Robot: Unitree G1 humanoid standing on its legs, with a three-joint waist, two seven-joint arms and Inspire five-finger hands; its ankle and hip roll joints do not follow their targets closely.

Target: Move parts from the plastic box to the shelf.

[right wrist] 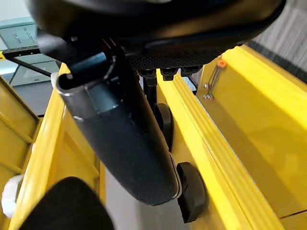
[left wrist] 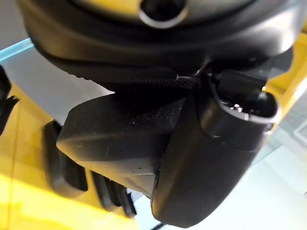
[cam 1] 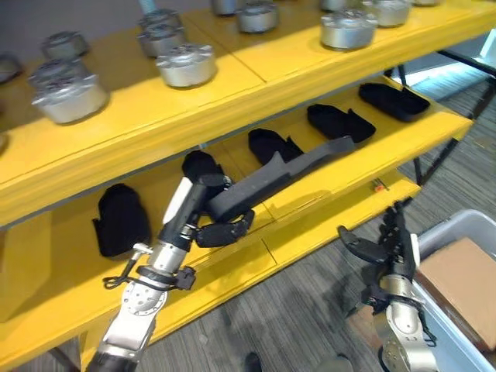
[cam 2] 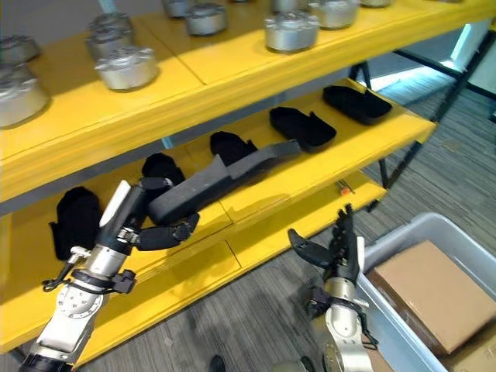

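Where the head views take in the whole yellow shelf [cam 1: 256, 74], they show the left hand [cam 1: 221, 225] raised at the middle tier with its fingers and thumb curled round one end of a long black moulded part [cam 1: 279, 177]. The part slants up and away from the hand, its far end over the middle tier between two other black parts [cam 1: 337, 122] lying there. Further black parts sit along the same tier, one [cam 1: 122, 219] well to the left of the hand. Round silver metal parts [cam 1: 186, 64] stand in rows on the top tier.

The left wrist view supplies what the head views lack: the thumb [left wrist: 211, 158] pressed against the textured face of the long black moulded part, with other black parts on the shelf showing beneath it.

The right hand [cam 2: 335, 252] hangs low in front of the bottom tier, fingers straight and spread, holding nothing. It is just beside the grey plastic box [cam 2: 403, 318], which stands on the carpeted floor [cam 1: 294, 310] and contains a brown cardboard piece [cam 2: 422, 291]. The right wrist view adds the thumb [right wrist: 120, 134] extended along the yellow shelf edge, and a small orange-tipped pin [right wrist: 213, 79] on the shelf face.

No legible writing or label appears on any item.
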